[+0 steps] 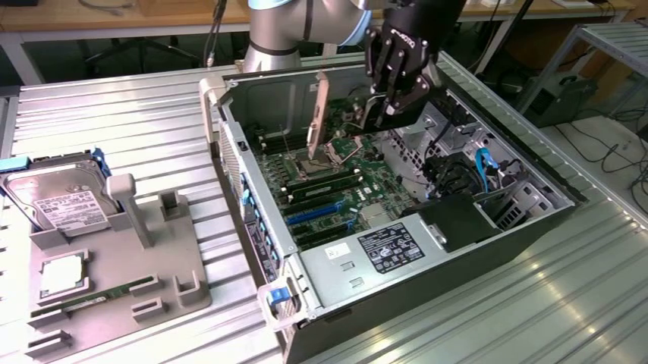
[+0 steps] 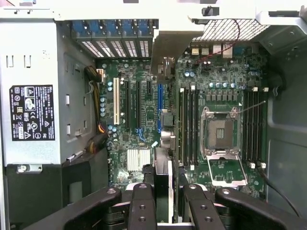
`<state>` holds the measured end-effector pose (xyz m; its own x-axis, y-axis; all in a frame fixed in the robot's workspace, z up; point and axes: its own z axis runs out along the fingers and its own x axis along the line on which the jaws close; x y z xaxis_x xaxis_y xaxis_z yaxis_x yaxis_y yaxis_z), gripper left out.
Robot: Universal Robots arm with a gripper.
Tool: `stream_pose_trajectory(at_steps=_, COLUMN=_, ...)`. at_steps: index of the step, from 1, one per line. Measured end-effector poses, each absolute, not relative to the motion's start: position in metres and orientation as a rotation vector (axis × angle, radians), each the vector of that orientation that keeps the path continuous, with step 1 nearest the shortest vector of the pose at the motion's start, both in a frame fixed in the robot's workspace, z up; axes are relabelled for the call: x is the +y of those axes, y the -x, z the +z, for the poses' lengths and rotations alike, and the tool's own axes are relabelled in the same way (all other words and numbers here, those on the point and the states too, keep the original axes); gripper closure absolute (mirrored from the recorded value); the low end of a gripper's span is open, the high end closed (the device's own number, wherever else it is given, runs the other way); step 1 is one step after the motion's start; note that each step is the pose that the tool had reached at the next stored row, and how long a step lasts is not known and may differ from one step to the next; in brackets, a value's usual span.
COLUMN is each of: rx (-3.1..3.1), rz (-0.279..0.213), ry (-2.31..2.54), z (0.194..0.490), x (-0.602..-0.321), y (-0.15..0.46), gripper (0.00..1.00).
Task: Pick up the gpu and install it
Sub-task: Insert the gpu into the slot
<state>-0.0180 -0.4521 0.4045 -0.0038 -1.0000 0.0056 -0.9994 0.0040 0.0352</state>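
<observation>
I hold my end effector point(image 1: 390, 91) above the open computer case point(image 1: 526, 227), clenched on the gpu point(image 1: 320, 121), which hangs edge-down as a thin upright card over the motherboard point(image 1: 339, 189); in the wrist view the fingers point(image 2: 142, 206) pinch the card's top edge, and the gpu point(image 2: 163, 139) runs away from me as a narrow strip just beside the blue expansion slot point(image 2: 159, 108); the card is still well above the board, and its connector edge has not yet met the slot; to do this well, I judge the card must stay vertical and parallel with the slot, the bracket end aimed at the rear openings point(image 2: 115, 45), and the descent straight, since a tilt could jam it against the memory slots point(image 2: 188, 127); on the table point(image 1: 121, 144) at the exterior view's left, the hard drive point(image 1: 63, 201) sits in its grey holder point(image 1: 121, 250).
</observation>
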Motion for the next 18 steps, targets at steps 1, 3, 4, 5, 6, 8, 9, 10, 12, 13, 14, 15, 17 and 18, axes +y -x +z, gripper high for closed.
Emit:
stream_pose_trajectory(at_steps=1, rx=-2.204, rz=-0.035, ry=-2.196, z=0.404, x=-0.452, y=0.018, gripper=0.72)
stream_pose_trajectory(at_steps=3, rx=-2.202, rz=-0.04, ry=-2.193, z=0.402, x=-0.452, y=0.018, gripper=0.72)
stream_pose_trajectory(at_steps=4, rx=-2.2, rz=-0.042, ry=-2.192, z=0.4, x=-0.452, y=0.018, gripper=0.72)
stream_pose_trajectory(at_steps=5, rx=-2.2, rz=-0.044, ry=-2.192, z=0.398, x=-0.452, y=0.018, gripper=0.72)
stream_pose_trajectory(at_steps=6, rx=-2.2, rz=-0.044, ry=-2.191, z=0.397, x=-0.452, y=0.018, gripper=0.72)
stream_pose_trajectory(at_steps=8, rx=-2.199, rz=-0.045, ry=-2.191, z=0.393, x=-0.452, y=0.018, gripper=0.72)
stream_pose_trajectory(at_steps=9, rx=-2.199, rz=-0.045, ry=-2.191, z=0.391, x=-0.452, y=0.018, gripper=0.72)
stream_pose_trajectory(at_steps=10, rx=-2.199, rz=-0.045, ry=-2.191, z=0.388, x=-0.452, y=0.018, gripper=0.72)
stream_pose_trajectory(at_steps=12, rx=-2.203, rz=-0.046, ry=-2.187, z=0.385, x=-0.452, y=0.018, gripper=0.72)
stream_pose_trajectory(at_steps=13, rx=-2.209, rz=-0.046, ry=-2.181, z=0.383, x=-0.451, y=0.018, gripper=0.72)
stream_pose_trajectory(at_steps=14, rx=-2.215, rz=-0.046, ry=-2.174, z=0.381, x=-0.451, y=0.018, gripper=0.72)
stream_pose_trajectory(at_steps=15, rx=-2.222, rz=-0.046, ry=-2.167, z=0.379, x=-0.451, y=0.018, gripper=0.72)
stream_pose_trajectory(at_steps=17, rx=-2.228, rz=-0.047, ry=-2.162, z=0.376, x=-0.45, y=0.018, gripper=0.72)
stream_pose_trajectory(at_steps=18, rx=-2.228, rz=-0.047, ry=-2.162, z=0.374, x=-0.45, y=0.018, gripper=0.72)
